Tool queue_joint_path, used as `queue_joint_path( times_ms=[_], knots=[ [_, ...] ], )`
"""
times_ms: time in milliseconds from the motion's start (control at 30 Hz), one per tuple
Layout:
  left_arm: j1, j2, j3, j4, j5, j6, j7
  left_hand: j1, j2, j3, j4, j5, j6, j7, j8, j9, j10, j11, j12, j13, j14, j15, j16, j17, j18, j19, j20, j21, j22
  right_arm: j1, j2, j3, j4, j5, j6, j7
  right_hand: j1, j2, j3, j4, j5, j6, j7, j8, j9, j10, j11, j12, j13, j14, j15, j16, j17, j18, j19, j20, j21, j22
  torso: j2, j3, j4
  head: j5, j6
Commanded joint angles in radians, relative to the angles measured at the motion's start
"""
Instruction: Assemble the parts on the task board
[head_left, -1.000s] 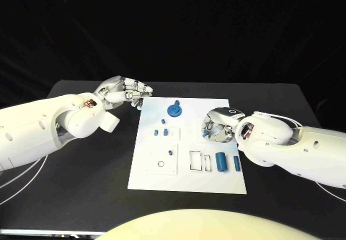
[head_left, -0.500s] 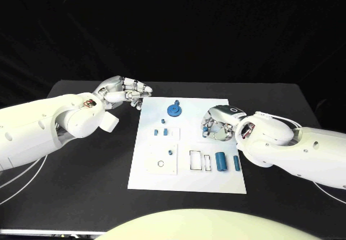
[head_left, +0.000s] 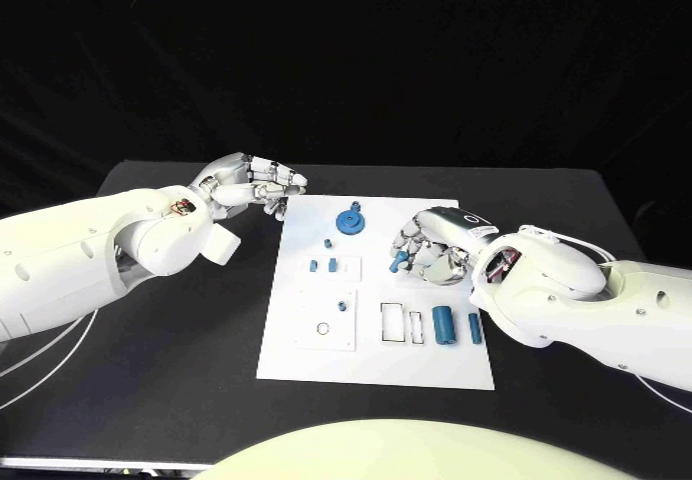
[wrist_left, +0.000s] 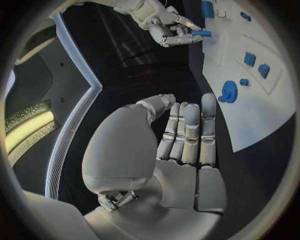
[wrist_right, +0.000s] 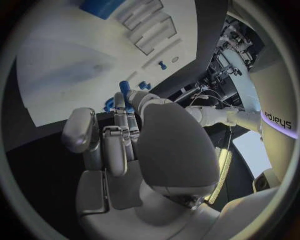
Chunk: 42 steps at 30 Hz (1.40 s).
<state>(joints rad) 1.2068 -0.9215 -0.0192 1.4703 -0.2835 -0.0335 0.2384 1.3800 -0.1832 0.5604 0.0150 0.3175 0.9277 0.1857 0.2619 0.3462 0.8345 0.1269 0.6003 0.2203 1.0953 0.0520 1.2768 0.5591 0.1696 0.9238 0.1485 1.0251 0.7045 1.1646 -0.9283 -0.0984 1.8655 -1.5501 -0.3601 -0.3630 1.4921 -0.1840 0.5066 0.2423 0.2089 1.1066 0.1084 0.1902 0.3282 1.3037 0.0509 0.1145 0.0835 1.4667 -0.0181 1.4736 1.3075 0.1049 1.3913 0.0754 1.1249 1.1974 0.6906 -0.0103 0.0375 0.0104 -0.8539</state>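
The board (head_left: 378, 345) lies in the middle of the table (head_left: 173, 400), its long sides running away from the robot.

The right hand (head_left: 430, 250) is over the board's right edge, about halfway along it. Its fingers are curled round a small blue peg (head_left: 398, 262), whose end sticks out toward the board's middle; the left wrist view shows the same peg (wrist_left: 201, 33) pinched at the fingertips of that hand (wrist_left: 167, 27). In the right wrist view a bit of blue (wrist_right: 124, 89) shows between the curled fingers (wrist_right: 119, 131).

The left hand (head_left: 257, 184) is just off the board's far left corner, over the table. Its fingers are loosely curved, the hand part open, and I can see nothing in them; in its own wrist view the fingers (wrist_left: 190, 131) lie side by side, with the thumb alongside.

On the board:
- a blue disc (head_left: 349, 220) with a knob, near the far edge
- a tiny blue stud (head_left: 327, 242) just nearer than the disc
- two small blue blocks (head_left: 323, 265) side by side toward the left edge
- a small blue ring (head_left: 342, 304) further toward the near edge, left of centre
- a thick blue cylinder (head_left: 443, 324) and a thinner pin (head_left: 473, 327) lying next to each other by the right edge, near the right forearm
- beside them, empty rectangular slots (head_left: 392, 320)
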Motion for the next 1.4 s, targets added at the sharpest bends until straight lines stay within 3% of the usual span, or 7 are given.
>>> queue_joint_path(
  times_ms=[33, 167, 300, 500, 700, 867, 1400],
  knots=[
    [0.000, 0.003, 0.001, 0.002, 0.006, 0.016, 0.005, -0.003, 0.004, 0.007, 0.001, 0.005, -0.008, 0.002, 0.005, 0.002, -0.004, 0.001, 0.005, -0.002, 0.008, 0.000, 0.005, 0.001, 0.016, -0.007, -0.001, 0.005, 0.001, -0.001, 0.018, 0.000, 0.021, -0.016, -0.033, 0.025, -0.007, 0.000, 0.005, 0.002, 0.000, 0.005, 0.005, 0.020, 0.047, 0.000, -0.002, -0.004, -0.001, 0.062, -0.008, 0.004, 0.029, -0.010, 0.003, 0.001, -0.001, -0.001, 0.001, 0.0008, -0.0008, 0.010, -0.001],
    [0.000, 0.005, 0.001, 0.002, 0.006, 0.017, 0.006, -0.003, 0.004, 0.007, 0.001, 0.005, -0.008, 0.002, 0.005, 0.002, -0.004, 0.001, 0.005, -0.002, 0.008, 0.000, 0.005, 0.001, 0.016, -0.007, -0.001, 0.005, 0.001, -0.011, 0.063, -0.001, 0.027, -0.039, -0.040, 0.039, -0.008, -0.001, 0.006, 0.001, -0.001, 0.005, 0.005, 0.021, 0.048, 0.000, -0.002, -0.005, -0.001, 0.062, -0.008, 0.004, 0.028, -0.009, 0.002, 0.001, -0.002, -0.002, -0.001, 0.0000, -0.0010, 0.019, -0.005],
    [0.000, 0.008, 0.000, 0.002, 0.006, 0.019, 0.006, -0.003, 0.004, 0.007, 0.001, 0.005, -0.008, 0.002, 0.005, 0.002, -0.004, 0.001, 0.005, -0.002, 0.008, 0.000, 0.005, 0.001, 0.016, -0.007, -0.001, 0.005, 0.001, -0.035, 0.117, -0.002, 0.026, -0.055, -0.045, 0.053, -0.011, -0.002, 0.007, 0.002, -0.002, 0.003, 0.006, 0.021, 0.049, 0.000, -0.001, -0.007, -0.001, 0.062, -0.008, 0.004, 0.027, -0.009, 0.001, 0.001, -0.004, -0.003, -0.001, -0.0002, 0.0019, 0.028, -0.006],
    [0.000, 0.011, 0.000, 0.001, 0.006, 0.021, 0.007, -0.003, 0.004, 0.007, 0.001, 0.005, -0.008, 0.002, 0.005, 0.002, -0.004, 0.001, 0.005, -0.002, 0.008, 0.000, 0.005, 0.001, 0.016, -0.007, -0.001, 0.005, 0.001, -0.063, 0.173, -0.005, 0.017, -0.065, -0.046, 0.068, -0.014, -0.003, 0.009, 0.001, -0.004, 0.001, 0.006, 0.022, 0.051, 0.000, -0.001, -0.009, -0.001, 0.061, -0.008, 0.003, 0.026, -0.008, -0.001, 0.001, -0.008, -0.006, -0.001, -0.0013, 0.0014, 0.041, -0.007],
    [0.000, 0.012, 0.000, 0.002, 0.006, 0.019, 0.004, -0.002, 0.004, 0.011, -0.002, 0.005, -0.009, 0.002, 0.008, 0.003, -0.006, 0.001, 0.007, -0.002, 0.006, 0.000, 0.005, -0.001, 0.016, -0.007, -0.001, 0.008, 0.003, -0.092, 0.213, -0.012, -0.007, -0.060, -0.035, 0.077, -0.014, -0.004, 0.010, 0.000, -0.004, 0.001, 0.006, 0.022, 0.052, 0.000, -0.001, -0.010, -0.001, 0.061, -0.007, 0.003, 0.027, -0.008, -0.001, 0.001, -0.008, -0.006, -0.002, -0.0032, 0.0017, 0.045, -0.004],
    [0.000, 0.010, 0.000, 0.004, 0.006, 0.017, 0.004, -0.001, 0.004, 0.012, -0.003, 0.005, -0.009, 0.002, 0.009, 0.003, -0.006, 0.001, 0.008, -0.002, 0.006, 0.000, 0.005, -0.002, 0.016, -0.008, -0.001, 0.008, 0.003, -0.120, 0.237, -0.017, -0.032, -0.061, -0.023, 0.076, -0.015, -0.005, 0.013, -0.003, -0.007, -0.002, 0.007, 0.023, 0.054, -0.001, 0.000, -0.014, -0.001, 0.062, -0.007, 0.005, 0.031, -0.008, -0.001, 0.001, -0.008, -0.005, 0.001, -0.0007, 0.0016, 0.056, -0.009],
    [0.000, 0.009, 0.000, 0.005, 0.005, 0.018, 0.004, -0.001, 0.004, 0.012, -0.003, 0.005, -0.009, 0.002, 0.009, 0.003, -0.006, 0.001, 0.008, -0.002, 0.006, 0.000, 0.005, -0.002, 0.016, -0.008, -0.001, 0.008, 0.003, -0.144, 0.263, -0.023, -0.064, -0.084, 0.010, 0.056, -0.016, -0.008, 0.015, -0.007, -0.008, -0.005, 0.008, 0.024, 0.056, -0.002, 0.001, -0.017, -0.001, 0.062, -0.007, 0.006, 0.032, -0.008, -0.002, 0.002, -0.010, -0.005, 0.000, 0.0002, -0.0007, 0.065, -0.019]
  ],
)
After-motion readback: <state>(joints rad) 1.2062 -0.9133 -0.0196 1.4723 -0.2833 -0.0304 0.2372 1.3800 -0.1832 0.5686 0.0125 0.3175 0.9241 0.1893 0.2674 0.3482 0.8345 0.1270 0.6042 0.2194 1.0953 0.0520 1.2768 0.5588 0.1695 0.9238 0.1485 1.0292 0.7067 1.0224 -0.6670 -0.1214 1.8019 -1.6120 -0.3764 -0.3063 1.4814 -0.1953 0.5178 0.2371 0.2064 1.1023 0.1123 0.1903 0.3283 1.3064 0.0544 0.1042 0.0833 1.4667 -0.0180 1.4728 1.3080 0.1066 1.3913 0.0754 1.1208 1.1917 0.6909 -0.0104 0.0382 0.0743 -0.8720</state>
